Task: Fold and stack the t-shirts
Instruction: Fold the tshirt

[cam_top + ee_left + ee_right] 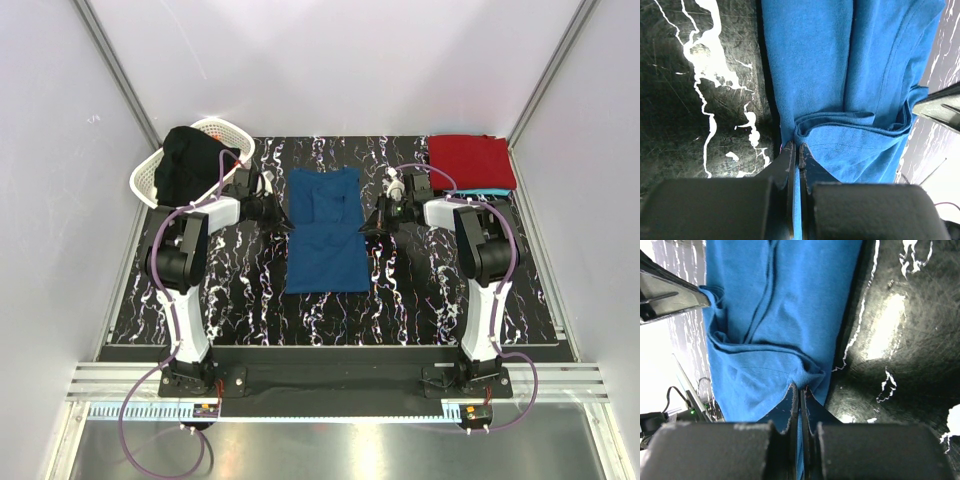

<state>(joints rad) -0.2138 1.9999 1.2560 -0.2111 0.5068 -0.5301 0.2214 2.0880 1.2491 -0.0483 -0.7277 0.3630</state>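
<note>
Left gripper (798, 146) and right gripper (801, 386) pinch opposite side edges of the soft blue cloth t-shirt (325, 250) mid-length, seemingly to fold it crosswise.

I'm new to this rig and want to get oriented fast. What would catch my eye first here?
The blue t-shirt lies spread mid-table on the black marbled surface, with the left gripper and right gripper shut on its opposite side edges. A folded red shirt sits in the far right corner, and a white basket at far left holds dark cloth.
</note>
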